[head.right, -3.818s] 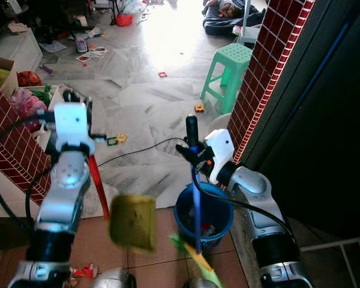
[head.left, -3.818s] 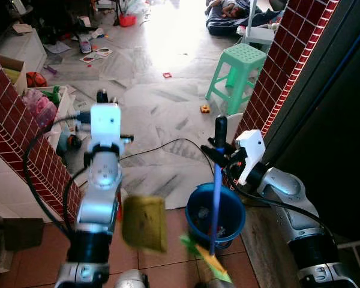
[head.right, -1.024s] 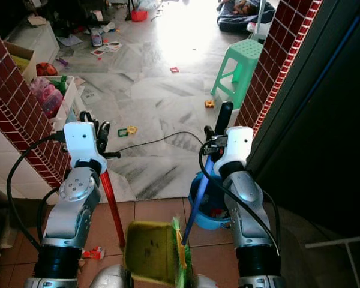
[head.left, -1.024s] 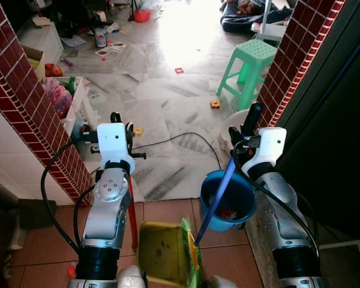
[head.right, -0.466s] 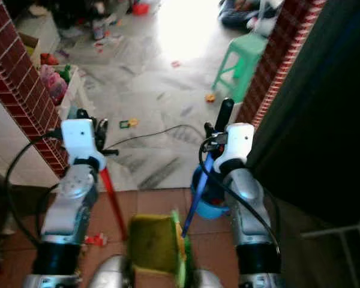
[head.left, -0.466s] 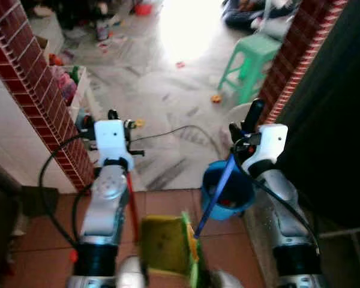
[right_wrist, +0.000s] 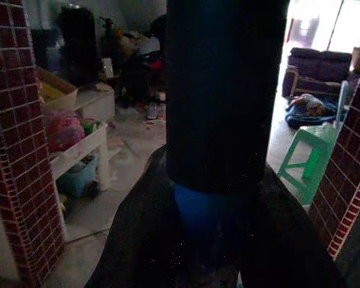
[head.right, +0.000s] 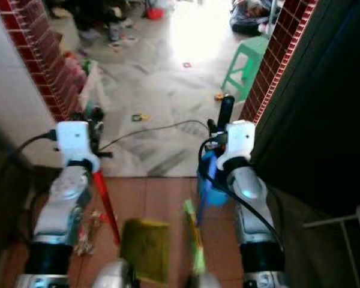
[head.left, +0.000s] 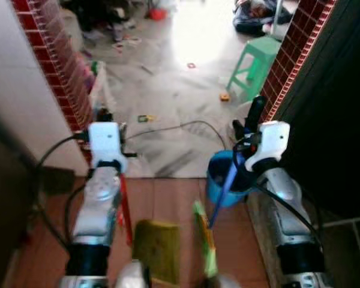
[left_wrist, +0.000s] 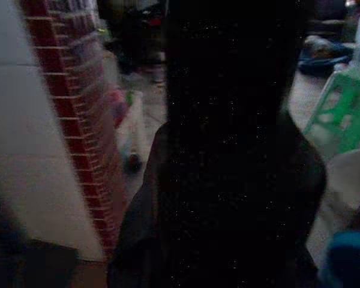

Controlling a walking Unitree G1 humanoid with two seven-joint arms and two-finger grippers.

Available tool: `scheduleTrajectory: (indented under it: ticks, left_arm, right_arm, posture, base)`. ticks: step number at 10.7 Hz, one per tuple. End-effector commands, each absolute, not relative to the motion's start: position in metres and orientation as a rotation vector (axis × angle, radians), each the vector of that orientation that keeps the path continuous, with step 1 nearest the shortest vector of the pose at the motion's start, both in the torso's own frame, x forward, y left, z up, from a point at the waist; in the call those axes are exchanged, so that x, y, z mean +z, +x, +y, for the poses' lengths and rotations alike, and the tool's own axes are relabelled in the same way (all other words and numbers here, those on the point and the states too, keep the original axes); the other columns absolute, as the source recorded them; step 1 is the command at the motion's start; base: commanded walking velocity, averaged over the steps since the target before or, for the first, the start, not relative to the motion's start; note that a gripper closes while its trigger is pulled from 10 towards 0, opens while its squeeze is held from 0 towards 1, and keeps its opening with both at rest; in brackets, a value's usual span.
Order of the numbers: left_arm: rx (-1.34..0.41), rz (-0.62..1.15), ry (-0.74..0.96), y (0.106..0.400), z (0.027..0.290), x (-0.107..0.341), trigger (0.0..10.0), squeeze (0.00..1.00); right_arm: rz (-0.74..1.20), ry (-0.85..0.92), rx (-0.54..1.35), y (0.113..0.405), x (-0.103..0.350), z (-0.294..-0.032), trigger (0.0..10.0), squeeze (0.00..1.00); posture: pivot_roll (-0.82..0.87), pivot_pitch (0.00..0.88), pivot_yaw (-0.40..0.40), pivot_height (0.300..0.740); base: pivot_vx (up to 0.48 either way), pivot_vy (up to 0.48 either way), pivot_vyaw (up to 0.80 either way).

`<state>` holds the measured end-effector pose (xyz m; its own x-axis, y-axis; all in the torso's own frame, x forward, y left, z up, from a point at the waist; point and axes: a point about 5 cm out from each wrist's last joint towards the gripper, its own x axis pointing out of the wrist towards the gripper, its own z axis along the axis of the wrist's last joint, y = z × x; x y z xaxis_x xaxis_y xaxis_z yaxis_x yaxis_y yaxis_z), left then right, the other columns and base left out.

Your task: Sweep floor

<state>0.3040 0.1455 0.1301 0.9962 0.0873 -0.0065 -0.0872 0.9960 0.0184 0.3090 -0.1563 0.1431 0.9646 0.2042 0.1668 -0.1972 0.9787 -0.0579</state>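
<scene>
Gripping the broom (head.left: 223, 191), the right pincer (head.left: 252, 123) stands over the bucket (head.left: 219, 180); the left pincer (head.left: 105, 117) pinches the dustpan (head.left: 156, 249) handle.

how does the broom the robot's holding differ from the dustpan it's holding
The broom has a blue handle with a black grip on top and green bristles; the dustpan has a red handle and a yellow pan. The broom is held by the right gripper; the dustpan by the left gripper. The broom handle slants across in front of the blue bucket; the dustpan handle runs down beside the left arm. Both ends hang low near the reddish tiles.
</scene>
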Motion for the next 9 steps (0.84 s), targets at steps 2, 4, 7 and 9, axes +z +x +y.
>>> scheduleTrajectory:
  ticks: [2,4,7,9]
  left_arm:
    - [0.067,-0.027,0.014,0.306,0.14,0.138,10.0,0.0]
    - [0.075,-0.022,0.013,0.303,0.139,0.137,10.0,0.0]
    - [0.102,-0.02,0.035,0.301,0.145,0.137,10.0,0.0]
    - [0.143,-0.025,0.059,0.297,0.148,0.133,10.0,0.0]
  right_arm:
    - [-0.178,-0.039,0.181,0.308,0.141,-0.16,10.0,0.0]
    - [-0.176,-0.031,0.194,0.309,0.14,-0.154,10.0,0.0]
    - [-0.181,-0.021,0.209,0.311,0.141,-0.149,10.0,0.0]
    - [-0.173,-0.013,0.213,0.312,0.141,-0.149,10.0,0.0]
  posture:
    - [-0.02,0.0,-0.006,0.74]
    - [-0.01,0.0,-0.012,0.74]
    - [0.02,0.002,-0.008,0.74]
    - [0.03,0.001,-0.017,0.74]
  base:
    - [-0.274,0.0,0.0]
    - [-0.276,0.0,0.0]
    - [-0.089,0.0,0.0]
    - [0.0,0.0,0.0]
